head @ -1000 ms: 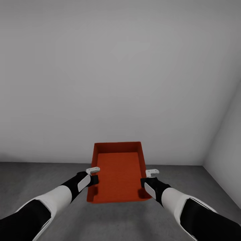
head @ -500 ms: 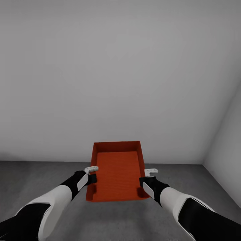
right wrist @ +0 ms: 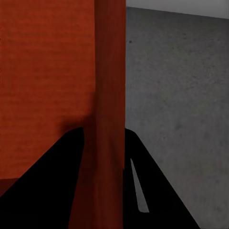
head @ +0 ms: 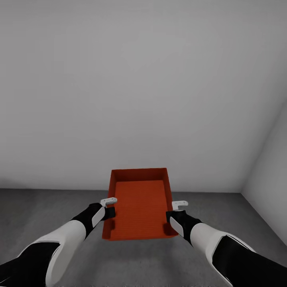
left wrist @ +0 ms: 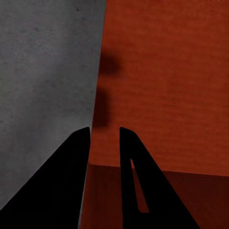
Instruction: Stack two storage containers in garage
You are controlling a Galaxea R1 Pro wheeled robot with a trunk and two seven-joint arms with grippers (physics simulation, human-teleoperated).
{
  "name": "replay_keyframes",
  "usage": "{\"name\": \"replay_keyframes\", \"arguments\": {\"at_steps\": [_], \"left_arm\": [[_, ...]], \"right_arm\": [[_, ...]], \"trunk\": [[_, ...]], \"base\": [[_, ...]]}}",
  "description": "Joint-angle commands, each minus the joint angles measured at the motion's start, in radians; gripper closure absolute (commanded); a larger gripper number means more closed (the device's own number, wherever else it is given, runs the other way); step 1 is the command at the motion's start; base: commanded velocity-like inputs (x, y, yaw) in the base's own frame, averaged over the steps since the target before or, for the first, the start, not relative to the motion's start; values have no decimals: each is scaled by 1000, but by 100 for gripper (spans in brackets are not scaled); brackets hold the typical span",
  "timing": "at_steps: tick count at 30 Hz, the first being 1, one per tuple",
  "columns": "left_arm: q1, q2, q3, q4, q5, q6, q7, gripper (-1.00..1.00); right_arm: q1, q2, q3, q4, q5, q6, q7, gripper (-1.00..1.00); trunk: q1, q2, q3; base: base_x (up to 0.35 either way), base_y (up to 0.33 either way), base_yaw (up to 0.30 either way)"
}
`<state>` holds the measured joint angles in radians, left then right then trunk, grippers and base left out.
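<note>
- Here the orange-red storage container (head: 139, 205) hangs between both arms, above the dark grey concrete floor (head: 40, 211), near a white wall (head: 139, 79).
- The left tool (left wrist: 104, 136) pinches the container's left wall, one finger on each side.
- The right tool (right wrist: 102, 138) pinches the right wall in the same way.

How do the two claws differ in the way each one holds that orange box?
The left gripper clamps the storage container's left wall, the right gripper its right wall. In the head view, the left gripper sits slightly higher than the right. Both straddle a wall, one finger inside the container and one outside, over the grey floor.
</note>
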<state>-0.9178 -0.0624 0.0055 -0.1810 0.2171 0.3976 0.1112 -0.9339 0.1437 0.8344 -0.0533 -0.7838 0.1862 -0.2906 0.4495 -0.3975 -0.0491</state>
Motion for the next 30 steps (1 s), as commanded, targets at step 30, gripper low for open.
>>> {"name": "replay_keyframes", "arguments": {"at_steps": [30], "left_arm": [[-1,-1,7,-13,8,-25,-1,100]], "right_arm": [[0,0,44,0,-32,6,1,100]], "trunk": [[1,-3,-51]], "base": [[0,0,0]]}}
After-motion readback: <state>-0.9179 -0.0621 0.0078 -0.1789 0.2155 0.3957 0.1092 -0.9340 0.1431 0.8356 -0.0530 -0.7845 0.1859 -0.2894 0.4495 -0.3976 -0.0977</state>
